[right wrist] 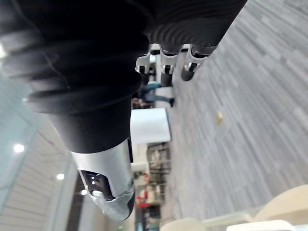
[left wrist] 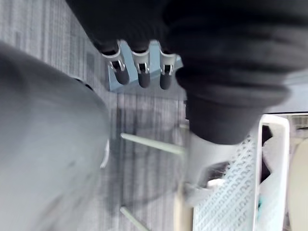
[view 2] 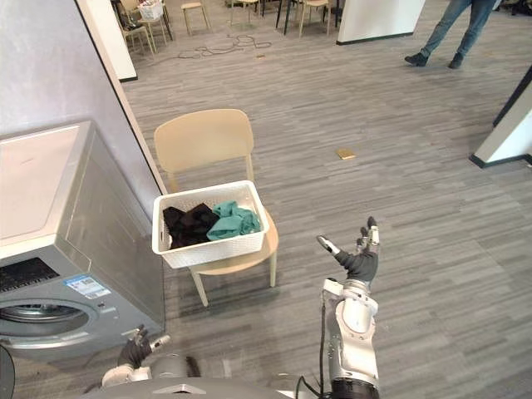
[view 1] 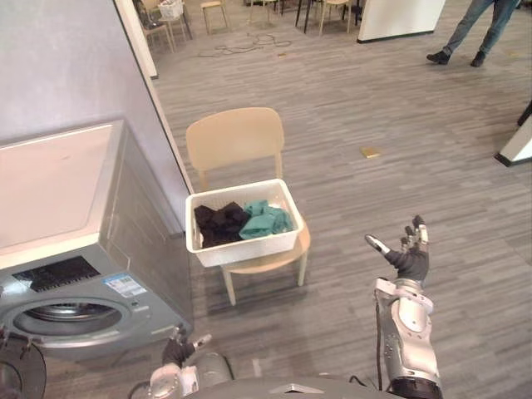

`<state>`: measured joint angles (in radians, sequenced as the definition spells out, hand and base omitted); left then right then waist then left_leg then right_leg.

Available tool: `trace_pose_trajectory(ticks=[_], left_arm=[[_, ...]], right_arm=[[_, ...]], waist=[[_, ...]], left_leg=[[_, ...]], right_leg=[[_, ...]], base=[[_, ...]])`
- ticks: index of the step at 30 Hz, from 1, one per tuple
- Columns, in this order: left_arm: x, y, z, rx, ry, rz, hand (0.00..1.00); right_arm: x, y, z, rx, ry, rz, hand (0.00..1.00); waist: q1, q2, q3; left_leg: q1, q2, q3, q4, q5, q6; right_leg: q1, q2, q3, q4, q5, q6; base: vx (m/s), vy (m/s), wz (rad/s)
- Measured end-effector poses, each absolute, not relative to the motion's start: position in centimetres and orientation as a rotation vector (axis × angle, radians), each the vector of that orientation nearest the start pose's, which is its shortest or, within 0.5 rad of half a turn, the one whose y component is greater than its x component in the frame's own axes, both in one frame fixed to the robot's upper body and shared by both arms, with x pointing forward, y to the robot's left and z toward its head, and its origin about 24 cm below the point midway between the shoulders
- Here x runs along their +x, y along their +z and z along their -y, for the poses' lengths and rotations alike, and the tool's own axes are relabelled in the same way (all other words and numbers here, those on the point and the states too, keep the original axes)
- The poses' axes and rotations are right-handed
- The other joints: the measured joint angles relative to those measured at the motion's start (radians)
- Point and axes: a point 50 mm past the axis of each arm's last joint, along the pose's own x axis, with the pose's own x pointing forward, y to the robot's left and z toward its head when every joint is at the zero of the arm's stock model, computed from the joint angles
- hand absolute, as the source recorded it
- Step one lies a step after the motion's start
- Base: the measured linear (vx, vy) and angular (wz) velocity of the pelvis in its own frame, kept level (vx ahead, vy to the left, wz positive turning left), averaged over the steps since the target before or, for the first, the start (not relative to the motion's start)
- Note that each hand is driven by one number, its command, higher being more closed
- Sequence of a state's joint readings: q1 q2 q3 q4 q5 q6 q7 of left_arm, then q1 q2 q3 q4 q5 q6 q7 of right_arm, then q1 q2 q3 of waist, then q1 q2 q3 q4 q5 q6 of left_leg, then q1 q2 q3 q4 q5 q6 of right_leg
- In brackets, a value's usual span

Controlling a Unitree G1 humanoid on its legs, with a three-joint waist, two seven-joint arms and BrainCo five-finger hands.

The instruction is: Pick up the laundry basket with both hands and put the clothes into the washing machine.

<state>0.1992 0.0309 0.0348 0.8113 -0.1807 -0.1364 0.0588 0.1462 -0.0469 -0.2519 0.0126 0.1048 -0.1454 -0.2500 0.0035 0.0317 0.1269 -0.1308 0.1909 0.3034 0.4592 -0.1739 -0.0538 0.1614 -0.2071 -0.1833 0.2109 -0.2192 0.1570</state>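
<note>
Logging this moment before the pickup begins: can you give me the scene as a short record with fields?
basket: white, on the chair, untouched
clothes: black and teal, in the basket
washer: left of the chair
right hand: open, empty, raised to the right of the chair
left hand: open, empty, low by the washer's front
person: legs, far across the floor

The right robot hand (view 1: 409, 259) is held forward, fingers spread; the left robot hand (view 1: 178, 350) sits low, fingers relaxed.
</note>
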Motion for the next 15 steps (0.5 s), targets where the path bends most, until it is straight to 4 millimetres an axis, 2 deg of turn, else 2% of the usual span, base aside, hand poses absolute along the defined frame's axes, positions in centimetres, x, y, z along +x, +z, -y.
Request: trace_pose_trajectory(ticks=[1,3,4,5,7,10,11,12,13,14,15], left_arm=[[10.8,-14.2,-18.2,-0.106,0.243,-0.861,0.0],[11.1,-14.3,-18.3,-0.093,0.236,-0.872,0.0],[11.2,-14.3,-18.3,-0.071,0.215,-0.875,0.0],[11.3,-14.3,-18.2,-0.062,0.204,-0.873,0.0],[12.0,-14.1,-17.7,-0.05,0.168,-0.854,0.0],[12.7,-13.9,-16.7,-0.04,0.118,-0.84,0.0],[13.3,-13.8,-16.4,-0.027,0.094,-0.828,0.0],[13.2,-13.8,-16.4,-0.016,0.084,-0.829,0.0],[13.3,-13.7,-16.7,-0.004,0.083,-0.826,0.0],[13.4,-13.9,-15.7,-0.016,0.066,-0.837,0.0],[13.2,-13.9,-14.8,-0.036,0.046,-0.835,0.0]], right_arm=[[20.6,2.4,24.1,-0.007,-0.546,0.009,0.0],[20.7,2.5,24.1,-0.028,-0.544,0.005,0.0],[20.9,2.4,23.9,-0.053,-0.536,-0.008,0.0],[21.0,2.5,23.9,-0.062,-0.534,-0.008,0.0],[21.7,3.1,23.8,-0.092,-0.526,0.007,0.0],[22.1,3.9,24.5,-0.12,-0.554,0.039,0.0],[21.8,4.2,25.2,-0.123,-0.597,0.051,0.0],[21.6,4.7,25.7,-0.128,-0.623,0.067,0.0],[21.5,4.9,25.8,-0.134,-0.625,0.075,0.0],[21.4,5.3,26.6,-0.197,-0.631,0.07,0.0],[21.5,5.7,27.2,-0.238,-0.626,0.078,0.0]], waist=[[-0.004,-0.032,0.003],[-0.004,-0.037,-0.001],[-0.003,-0.04,-0.004],[-0.003,-0.038,-0.004],[-0.006,-0.028,0.0],[-0.013,-0.017,-0.004],[-0.021,-0.008,0.0],[-0.03,-0.037,-0.011],[-0.033,-0.052,-0.011],[-0.037,-0.027,-0.005],[-0.021,0.012,-0.021]], left_leg=[[0.013,-0.029,0.005,0.007,-0.03,0.007],[0.025,-0.06,0.018,0.009,-0.057,0.021],[0.049,-0.075,0.031,-0.007,-0.049,0.04],[0.056,-0.077,0.031,-0.016,-0.047,0.044],[0.1,-0.079,0.023,-0.094,-0.032,0.041],[0.135,-0.08,-0.029,-0.18,-0.012,0.022],[0.149,-0.075,-0.061,-0.204,0.002,0.002],[0.153,-0.08,-0.082,-0.19,0.006,-0.012],[0.152,-0.09,-0.095,-0.176,0.001,-0.024],[0.152,-0.066,-0.14,-0.152,-0.006,-0.041],[0.141,-0.033,-0.14,-0.152,0.003,-0.053]], right_leg=[[-0.002,-0.039,0.001,0.042,-0.022,0.008],[-0.05,-0.081,0.023,0.164,-0.02,0.009],[-0.122,-0.107,0.04,0.284,0.005,-0.001],[-0.139,-0.111,0.041,0.31,0.001,0.002],[-0.186,-0.09,0.012,0.319,-0.061,-0.015],[-0.259,-0.041,0.039,0.279,-0.075,-0.027],[-0.295,-0.019,0.096,0.257,-0.065,-0.015],[-0.303,-0.011,0.138,0.188,0.001,-0.011],[-0.303,-0.02,0.156,0.147,0.091,-0.01],[-0.283,-0.004,0.122,0.183,0.103,0.005],[-0.264,0.025,0.105,0.166,0.099,-0.008]], base=[[0.27,0.158,0.16],[0.24,0.172,-0.01],[0.27,0.185,-0.04],[0.32,0.154,-0.04],[0.25,-0.016,0.0],[0.2,-0.114,0.3],[0.23,-0.235,0.86],[0.24,-0.273,0.97],[0.18,-0.225,1.03],[0.19,-0.259,0.65],[0.16,-0.24,0.48]])
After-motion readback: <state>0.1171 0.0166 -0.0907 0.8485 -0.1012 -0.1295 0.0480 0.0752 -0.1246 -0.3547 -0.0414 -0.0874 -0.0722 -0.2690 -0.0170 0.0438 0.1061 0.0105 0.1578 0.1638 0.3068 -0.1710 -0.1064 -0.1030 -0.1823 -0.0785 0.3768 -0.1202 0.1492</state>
